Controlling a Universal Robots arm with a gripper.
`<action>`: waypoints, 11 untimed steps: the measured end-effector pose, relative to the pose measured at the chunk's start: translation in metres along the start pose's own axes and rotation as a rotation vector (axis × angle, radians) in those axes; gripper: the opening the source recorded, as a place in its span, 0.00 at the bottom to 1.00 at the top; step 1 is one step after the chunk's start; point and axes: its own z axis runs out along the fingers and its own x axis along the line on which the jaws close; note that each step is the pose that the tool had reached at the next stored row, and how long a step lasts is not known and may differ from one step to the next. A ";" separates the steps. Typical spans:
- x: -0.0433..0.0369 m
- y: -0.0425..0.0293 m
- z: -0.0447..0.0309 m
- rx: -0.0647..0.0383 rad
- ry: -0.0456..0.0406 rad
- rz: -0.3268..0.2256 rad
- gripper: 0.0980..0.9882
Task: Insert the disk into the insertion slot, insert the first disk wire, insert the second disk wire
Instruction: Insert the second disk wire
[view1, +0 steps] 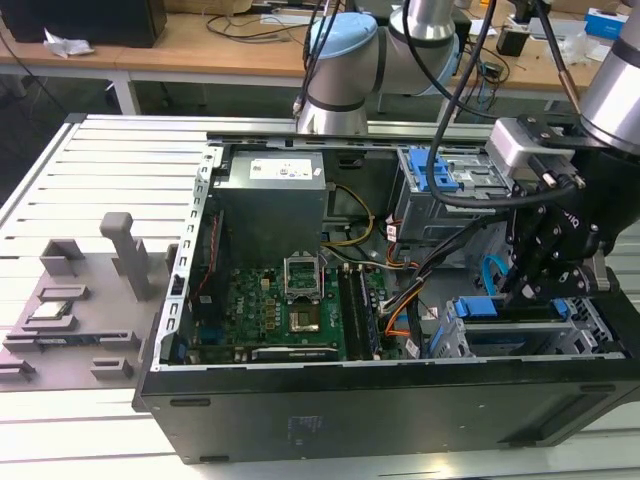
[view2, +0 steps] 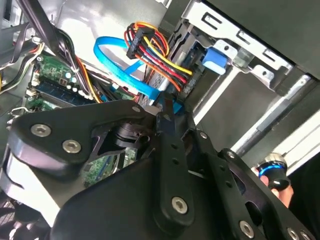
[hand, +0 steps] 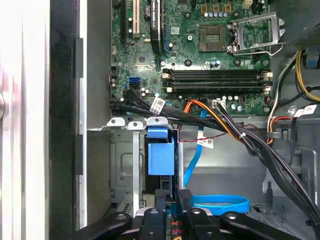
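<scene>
Disk (hand: 161, 155): blue carrier end shows in the first wrist view, sitting inside the insertion slot (hand: 125, 165), the low perforated bay at the case corner, on the exterior view's right. Judged seated, so step 1 looks done.

Blue flat wire (view2: 117, 62): loops down from near the board to the gripper (view2: 167, 112). In the second wrist view the jaws look clenched on its blue plug end, tips pinched together w/ the plug between. Plug is just short of the disk's rear edge; can't tell if it touches the socket, as the arm's own links hide it.

Power wire bundle (view2: 155, 55) (red/yellow/black, black plug) hangs right beside the blue wire, crossing it, and is not held.

Step in hand (judgement): first disk wire.
- Keep plug square to the socket; keyed plugs jam if tilted.
- Push straight along the disk's long axis, slow, low force. The carrier could slide in the bay.
- Watch the pwr bundle: it's close enough to snag or get shoved into the socket's path.
- Blue loop has slack, so no tug on the motherboard (hand: 200, 50) end expected.
</scene>
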 end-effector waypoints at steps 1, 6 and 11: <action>0.0001 0.0004 -0.0087 0.000 0.0002 0.000 0.15; -0.0021 0.0016 -0.0340 0.000 0.0003 0.000 0.01; -0.0017 0.0024 -0.0519 0.000 0.0002 0.000 0.01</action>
